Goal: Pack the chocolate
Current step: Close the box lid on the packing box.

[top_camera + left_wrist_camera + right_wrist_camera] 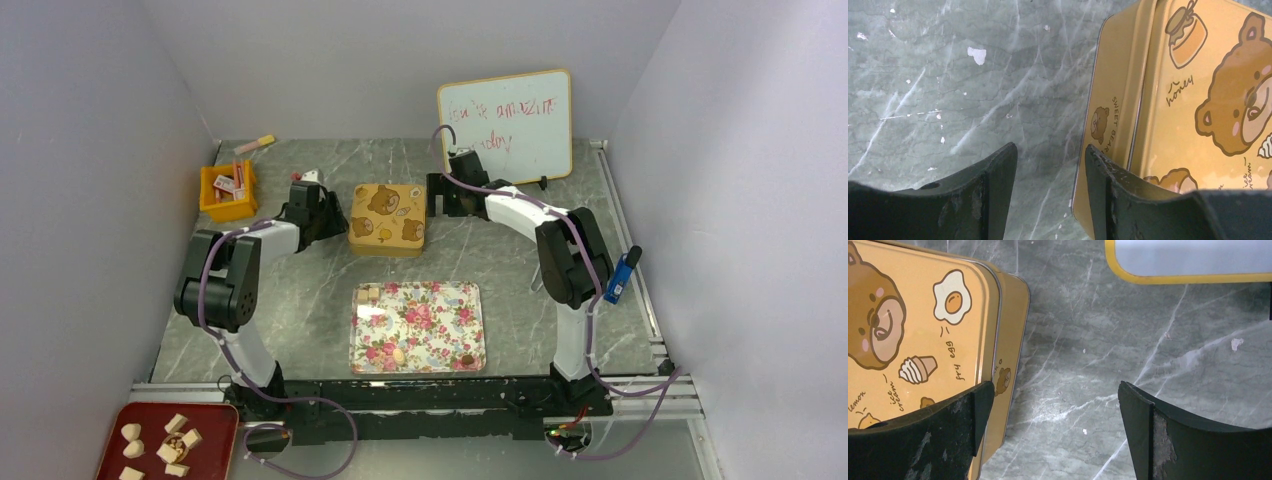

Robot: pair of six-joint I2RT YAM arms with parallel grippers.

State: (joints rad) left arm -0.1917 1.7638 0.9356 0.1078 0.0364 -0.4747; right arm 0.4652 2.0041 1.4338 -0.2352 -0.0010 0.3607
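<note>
Top view: the lidded bear tin [388, 219] sits at table centre, left gripper [322, 213] at its 9 o'clock, right gripper [440, 195] at 3; the floral tray [418, 326] holds a few chocolates [399, 354]. Left wrist view: narrowly parted fingers [993, 185], holding nothing, at the tin's edge. Right wrist view: wide-spread fingers [963, 415], also holding nothing, flank its corner, fitting either lid removal or a finished closing.

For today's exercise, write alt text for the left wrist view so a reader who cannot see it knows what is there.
A yellow bear tin, lid closed and printed with a honey jar and bears, fills the right side on a grey marbled table. The left gripper hangs open at the bottom, one finger overlapping the tin's side wall, the other over bare table.
</note>
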